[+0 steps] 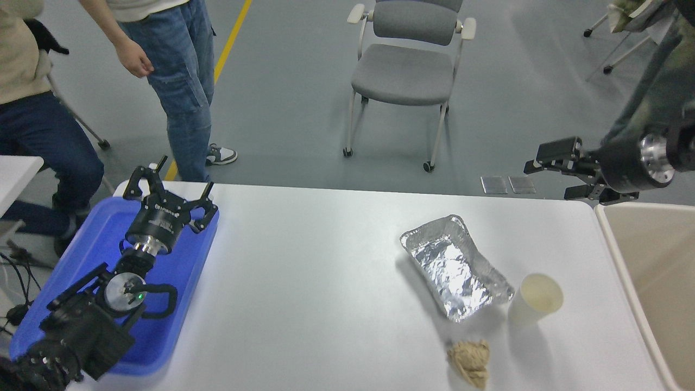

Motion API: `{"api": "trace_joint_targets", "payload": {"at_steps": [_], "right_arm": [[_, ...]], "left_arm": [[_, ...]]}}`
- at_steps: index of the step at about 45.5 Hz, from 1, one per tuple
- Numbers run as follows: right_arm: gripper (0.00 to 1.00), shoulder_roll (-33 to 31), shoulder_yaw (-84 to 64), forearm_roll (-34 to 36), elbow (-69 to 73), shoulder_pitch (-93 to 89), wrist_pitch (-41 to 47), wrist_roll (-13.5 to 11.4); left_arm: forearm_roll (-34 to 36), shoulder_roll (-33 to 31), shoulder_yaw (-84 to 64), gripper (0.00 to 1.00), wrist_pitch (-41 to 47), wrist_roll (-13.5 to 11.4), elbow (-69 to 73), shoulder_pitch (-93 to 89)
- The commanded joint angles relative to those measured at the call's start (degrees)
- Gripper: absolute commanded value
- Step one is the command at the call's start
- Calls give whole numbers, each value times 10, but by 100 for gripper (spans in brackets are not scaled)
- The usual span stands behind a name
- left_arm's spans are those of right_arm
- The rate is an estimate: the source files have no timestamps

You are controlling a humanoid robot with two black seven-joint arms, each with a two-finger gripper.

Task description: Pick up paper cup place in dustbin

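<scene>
We judge the upright paper cup (535, 298) at lower right, beside the dustbin (651, 271), light and crushable (grip its wall gently), while the right gripper (559, 174) hovers at upper right, fingers wide.

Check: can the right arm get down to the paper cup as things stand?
Probably yes. The right gripper hangs open past the table's far right edge. The paper cup stands upright with bare table toward it, foil tray on its left.
</scene>
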Motion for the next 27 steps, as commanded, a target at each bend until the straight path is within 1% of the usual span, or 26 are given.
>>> {"api": "trace_joint_targets", "payload": {"at_steps": [1,7,14,18,24,27], "right_arm": [[100,57,-46,-44,31,107,99,-2],[100,96,-43,-110,38,130,99,-3],[100,100,-22,-172,72,147,99,-14],[100,104,-20,-182,87,152,99,-27],[100,125,-19,-186,107,161,99,-62],[100,125,-16,-185,107,162,99,-68]], "left_arm": [[0,0,0,100,0,0,0,1],[0,0,0,100,0,0,0,0],[0,0,-1,100,0,0,0,0],[0,0,-1,100,0,0,0,0],[0,0,-1,100,0,0,0,0],[-1,0,-1,100,0,0,0,0]]}}
